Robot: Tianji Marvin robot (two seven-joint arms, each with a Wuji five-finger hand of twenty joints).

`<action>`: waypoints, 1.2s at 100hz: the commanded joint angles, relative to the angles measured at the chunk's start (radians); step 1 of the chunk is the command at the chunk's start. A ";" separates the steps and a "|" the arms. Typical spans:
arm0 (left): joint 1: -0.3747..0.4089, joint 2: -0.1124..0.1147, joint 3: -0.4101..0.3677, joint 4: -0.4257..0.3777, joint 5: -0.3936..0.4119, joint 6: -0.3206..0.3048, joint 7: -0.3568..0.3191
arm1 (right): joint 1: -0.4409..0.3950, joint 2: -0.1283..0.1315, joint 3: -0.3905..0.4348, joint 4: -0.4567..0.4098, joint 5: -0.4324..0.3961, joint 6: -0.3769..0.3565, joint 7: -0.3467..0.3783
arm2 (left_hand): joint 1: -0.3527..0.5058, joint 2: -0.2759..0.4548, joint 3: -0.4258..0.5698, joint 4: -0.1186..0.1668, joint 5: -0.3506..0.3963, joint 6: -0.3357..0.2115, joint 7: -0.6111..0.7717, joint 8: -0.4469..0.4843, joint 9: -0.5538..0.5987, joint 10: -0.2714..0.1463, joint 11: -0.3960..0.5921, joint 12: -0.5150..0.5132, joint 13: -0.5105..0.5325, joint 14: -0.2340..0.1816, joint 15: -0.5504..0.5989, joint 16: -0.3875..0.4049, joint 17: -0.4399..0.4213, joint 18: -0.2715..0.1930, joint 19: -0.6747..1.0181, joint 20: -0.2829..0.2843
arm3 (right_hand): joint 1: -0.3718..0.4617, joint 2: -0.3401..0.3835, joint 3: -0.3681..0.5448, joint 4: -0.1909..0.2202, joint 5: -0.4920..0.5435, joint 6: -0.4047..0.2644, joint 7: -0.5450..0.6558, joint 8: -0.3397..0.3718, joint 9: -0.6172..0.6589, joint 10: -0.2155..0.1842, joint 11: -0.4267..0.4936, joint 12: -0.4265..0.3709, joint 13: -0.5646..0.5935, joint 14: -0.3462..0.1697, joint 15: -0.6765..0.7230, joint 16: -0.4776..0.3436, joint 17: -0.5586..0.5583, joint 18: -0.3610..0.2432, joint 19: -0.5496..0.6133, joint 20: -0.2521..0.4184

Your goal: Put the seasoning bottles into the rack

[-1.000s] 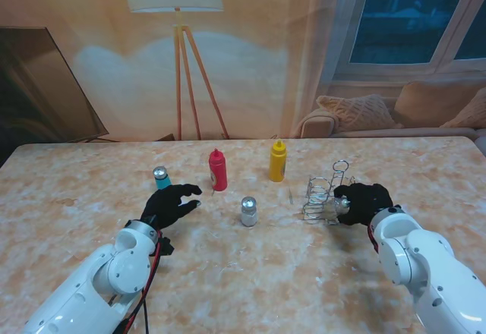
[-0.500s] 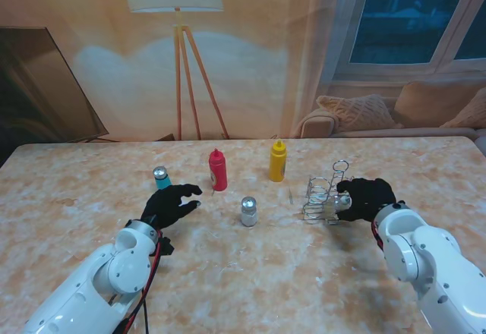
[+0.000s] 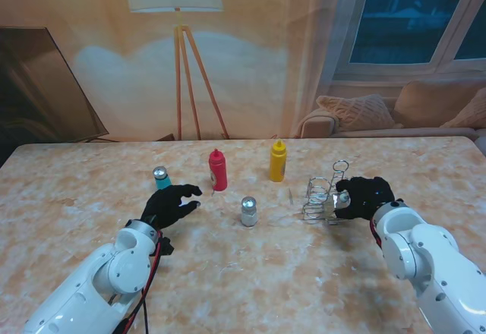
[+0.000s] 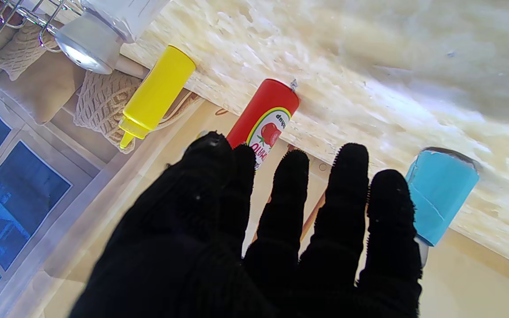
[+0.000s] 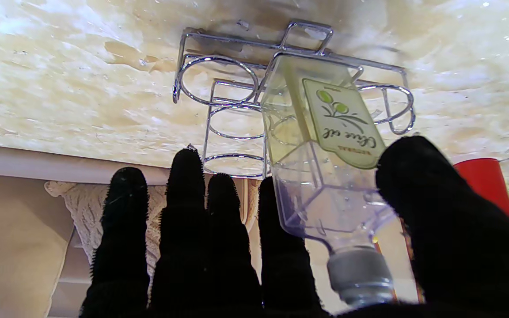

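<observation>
The wire rack (image 3: 320,192) (image 5: 219,56) stands right of the table's middle. A clear olive oil bottle (image 5: 320,145) (image 3: 332,206) leans tilted with its base in one of the rack's slots. My right hand (image 3: 366,196) (image 5: 245,256) holds the bottle's shoulder between thumb and index finger, the other fingers stretched out. My left hand (image 3: 171,204) (image 4: 259,238) hovers open above the table, fingers spread. Just beyond it stand a blue shaker (image 3: 160,177) (image 4: 440,194) and a red ketchup bottle (image 3: 218,170) (image 4: 265,115). A yellow bottle (image 3: 278,161) (image 4: 157,92) and a white shaker (image 3: 248,212) (image 4: 100,31) stand between the hands.
The marble table (image 3: 250,273) runs wide toward me. Behind its far edge are a floor lamp (image 3: 182,61) and a sofa with cushions (image 3: 395,110). The rack's other rings (image 5: 232,128) hold nothing.
My right hand has shifted slightly right and away from me at the rack, with the olive oil bottle standing more upright in its slot. The left hand has not moved.
</observation>
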 commanded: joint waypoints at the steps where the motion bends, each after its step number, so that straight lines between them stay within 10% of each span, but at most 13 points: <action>1: 0.000 -0.001 0.002 -0.001 0.001 -0.001 -0.015 | -0.008 -0.004 0.005 -0.008 -0.004 -0.002 0.015 | -0.018 -0.012 0.026 -0.022 0.014 -0.007 0.013 0.007 0.016 -0.003 0.008 0.007 0.024 -0.009 0.019 0.034 -0.004 0.010 0.011 -0.004 | -0.036 0.027 -0.014 -0.013 -0.001 0.044 -0.035 0.001 -0.028 0.029 -0.014 -0.019 -0.015 0.015 -0.013 -0.014 -0.016 0.022 -0.010 0.020; 120: 0.000 -0.002 0.000 -0.001 0.000 -0.001 -0.011 | -0.026 -0.007 0.058 -0.105 0.041 -0.116 0.010 | -0.026 -0.015 0.040 -0.028 0.016 -0.005 0.017 0.007 0.019 -0.002 0.012 0.010 0.028 -0.010 0.030 0.043 -0.002 0.009 0.014 -0.004 | 0.043 0.063 -0.064 0.007 0.039 0.004 -0.010 0.043 0.037 -0.005 0.019 -0.003 0.024 0.000 0.017 -0.001 0.012 0.016 0.008 0.027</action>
